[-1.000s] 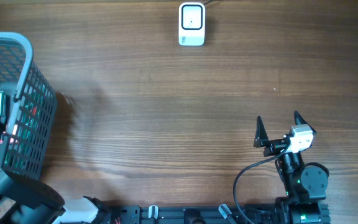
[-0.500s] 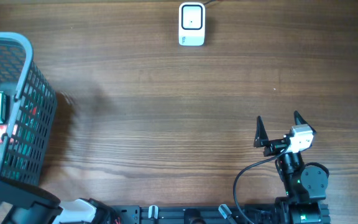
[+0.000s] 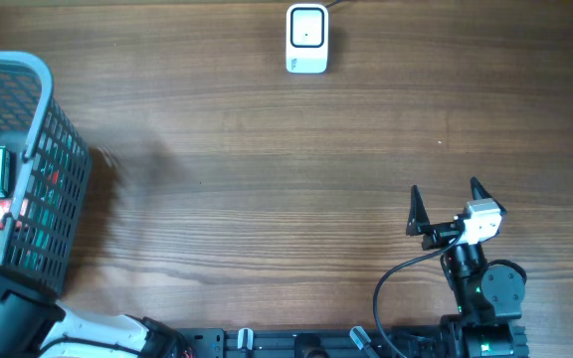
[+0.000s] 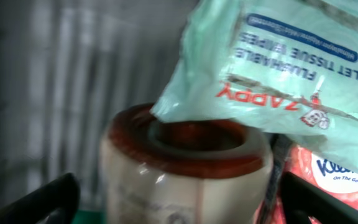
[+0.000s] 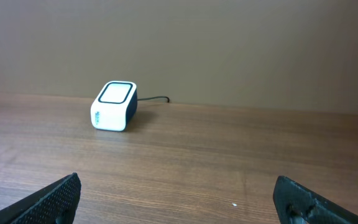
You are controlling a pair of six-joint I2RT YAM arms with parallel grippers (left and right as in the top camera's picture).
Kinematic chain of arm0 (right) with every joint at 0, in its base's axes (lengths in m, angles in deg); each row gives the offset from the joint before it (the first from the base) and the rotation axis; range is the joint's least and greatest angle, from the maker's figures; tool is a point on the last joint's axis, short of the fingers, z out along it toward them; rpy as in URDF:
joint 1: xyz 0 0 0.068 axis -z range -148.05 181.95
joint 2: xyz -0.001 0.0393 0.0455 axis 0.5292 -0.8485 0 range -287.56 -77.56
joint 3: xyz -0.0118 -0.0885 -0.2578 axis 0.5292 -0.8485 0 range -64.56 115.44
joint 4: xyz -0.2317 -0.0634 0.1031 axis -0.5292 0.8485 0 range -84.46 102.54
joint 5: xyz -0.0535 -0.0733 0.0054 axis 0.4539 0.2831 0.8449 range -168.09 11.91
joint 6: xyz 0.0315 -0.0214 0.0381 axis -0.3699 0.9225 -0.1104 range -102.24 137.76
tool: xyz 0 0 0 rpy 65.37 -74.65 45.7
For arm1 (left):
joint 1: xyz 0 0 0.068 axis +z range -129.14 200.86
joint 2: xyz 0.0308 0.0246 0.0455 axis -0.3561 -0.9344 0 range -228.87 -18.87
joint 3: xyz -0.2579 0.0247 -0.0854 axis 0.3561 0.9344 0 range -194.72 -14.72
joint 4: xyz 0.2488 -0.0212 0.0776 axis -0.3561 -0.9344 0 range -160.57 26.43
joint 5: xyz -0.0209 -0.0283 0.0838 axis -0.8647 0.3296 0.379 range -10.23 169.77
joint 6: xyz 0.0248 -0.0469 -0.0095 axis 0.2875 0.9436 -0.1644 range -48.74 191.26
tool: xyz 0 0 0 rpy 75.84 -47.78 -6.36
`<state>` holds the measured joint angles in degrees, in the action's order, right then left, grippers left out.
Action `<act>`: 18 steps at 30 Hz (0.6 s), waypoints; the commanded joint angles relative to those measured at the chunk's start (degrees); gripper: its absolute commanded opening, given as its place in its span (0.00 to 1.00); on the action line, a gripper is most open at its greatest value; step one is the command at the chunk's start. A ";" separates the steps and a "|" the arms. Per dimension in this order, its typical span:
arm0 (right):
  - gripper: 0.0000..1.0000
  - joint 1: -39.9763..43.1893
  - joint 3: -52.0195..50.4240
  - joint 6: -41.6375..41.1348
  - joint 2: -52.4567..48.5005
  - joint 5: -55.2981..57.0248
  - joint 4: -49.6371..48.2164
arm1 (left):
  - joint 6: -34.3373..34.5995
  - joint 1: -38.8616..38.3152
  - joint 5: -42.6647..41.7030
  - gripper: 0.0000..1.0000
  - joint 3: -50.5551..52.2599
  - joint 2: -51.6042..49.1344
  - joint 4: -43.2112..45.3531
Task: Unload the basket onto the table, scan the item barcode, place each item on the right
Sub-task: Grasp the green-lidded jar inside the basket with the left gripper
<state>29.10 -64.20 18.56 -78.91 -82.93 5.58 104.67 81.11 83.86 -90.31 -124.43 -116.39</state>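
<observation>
My left gripper (image 4: 182, 202) is down inside the grey mesh basket (image 3: 56, 179) at the table's left edge. It is open, with its black fingers (image 4: 48, 199) on either side of a white tub with a red-brown lid (image 4: 185, 168). A pale green pack of Zappy wipes (image 4: 278, 68) lies over the tub's rim, and a red tissue pack (image 4: 340, 174) sits to its right. The white barcode scanner (image 3: 306, 38) stands at the far middle of the table, also in the right wrist view (image 5: 114, 106). My right gripper (image 3: 444, 207) is open and empty over the table at the front right.
The basket walls (image 4: 55, 93) close in around the left gripper. In the overhead view the left arm (image 3: 8, 318) enters from the front left corner. The scanner's cable (image 5: 157, 99) runs off behind it.
In the overhead view the left arm has shifted slightly toward the front left corner beside the basket. The right arm has not moved.
</observation>
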 commanded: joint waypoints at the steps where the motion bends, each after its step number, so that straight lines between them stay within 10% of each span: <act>1: 1.00 -0.20 -0.04 0.68 0.00 0.61 -0.15 | 0.04 -1.88 -1.07 0.75 0.61 -2.25 0.81; 5: 1.00 -0.20 -0.04 0.66 0.00 0.59 -0.15 | 0.04 -2.78 -1.09 0.54 0.59 -2.23 0.44; 18: 1.00 -0.20 -0.04 0.68 0.00 0.61 -0.15 | 0.07 -5.29 -3.08 0.55 -0.61 9.49 -3.98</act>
<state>29.10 -64.20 18.56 -78.91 -82.93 5.58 104.60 77.81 82.73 -90.20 -121.11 -120.37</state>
